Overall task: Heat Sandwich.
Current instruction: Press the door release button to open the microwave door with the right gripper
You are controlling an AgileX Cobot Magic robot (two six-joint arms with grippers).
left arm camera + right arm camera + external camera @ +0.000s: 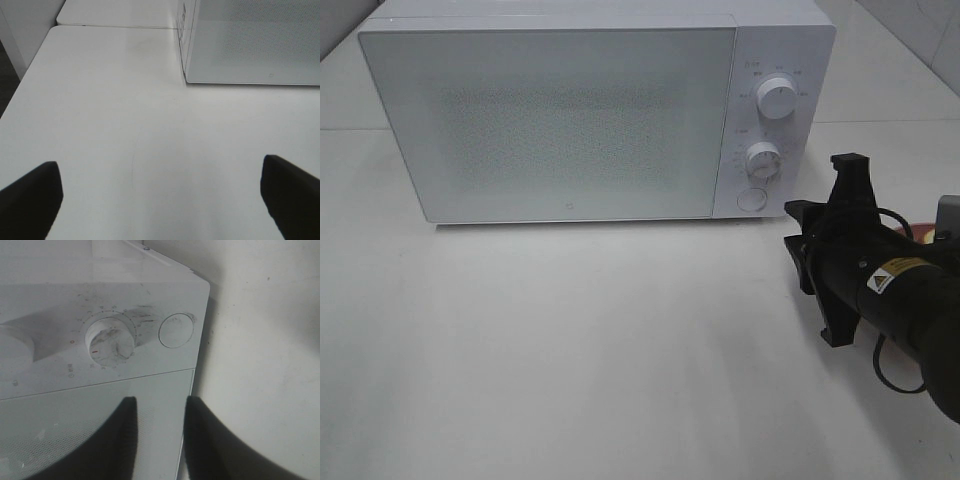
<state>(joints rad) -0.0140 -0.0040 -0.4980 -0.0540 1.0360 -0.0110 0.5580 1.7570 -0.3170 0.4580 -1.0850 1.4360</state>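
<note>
Sandwich: mostly hidden behind right arm at far right of table (570, 350), to the right of microwave (570, 120). Shows only as pink-red sliver (924, 231) past the black arm housing; cannot tell whether plate or filling.

Microwave: white, at back of table, door (550, 120) shut, front facing camera. Has control panel on right side with upper dial (777, 100), lower dial (761, 158) and round button (751, 199) below them.

Right gripper (160, 407): just in front of microwave's lower right corner, pointing at control panel side. Fingers (122, 440) drawn fairly close together with a narrow gap showing, nothing between them. Not touching microwave as far as high view shows. In wrist view, lines up with right edge of door, below lower dial and round button.

Left gripper (159, 165): out of high view. Wrist view shows both fingertips spread wide apart, nothing held. Hovers over bare table, off microwave's left side, with left edge of door in sight.
</note>
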